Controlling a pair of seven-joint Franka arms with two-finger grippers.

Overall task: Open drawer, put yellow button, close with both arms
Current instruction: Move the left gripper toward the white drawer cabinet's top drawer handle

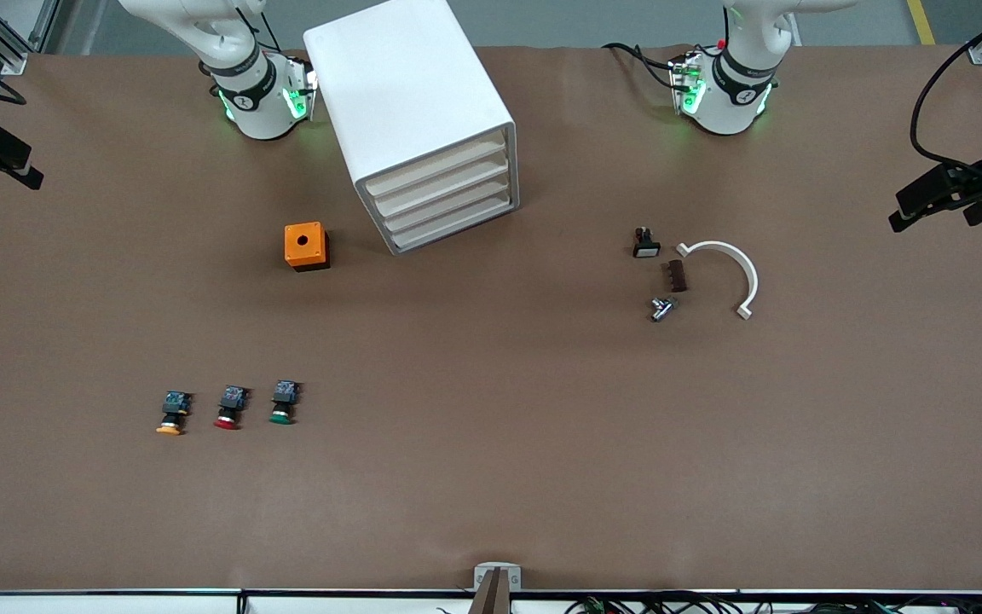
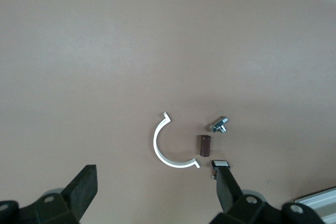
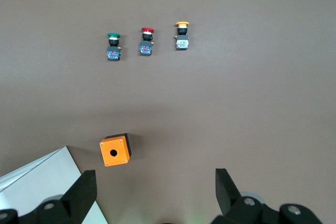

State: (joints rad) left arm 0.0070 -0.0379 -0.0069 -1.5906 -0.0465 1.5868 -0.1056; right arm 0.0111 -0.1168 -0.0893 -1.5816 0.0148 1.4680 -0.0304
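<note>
The white cabinet (image 1: 410, 94) stands between the two arm bases, its four drawers shut; the drawer (image 1: 436, 175) is the topmost. The yellow button (image 1: 171, 415) lies on the brown table near the front camera, toward the right arm's end, beside a red-capped one (image 1: 229, 408) and a green-capped one (image 1: 284, 402). It also shows in the right wrist view (image 3: 182, 35). My right gripper (image 3: 155, 174) is open and empty, high over the table beside the cabinet. My left gripper (image 2: 155, 170) is open and empty, high over the small parts. Both grippers show in the front view.
An orange box with a hole (image 1: 305, 246) sits beside the cabinet, toward the right arm's end. Toward the left arm's end lie a white half-ring (image 1: 725, 269), a brown block (image 1: 677, 275), a metal piece (image 1: 661, 307) and a black white-capped switch (image 1: 645, 243).
</note>
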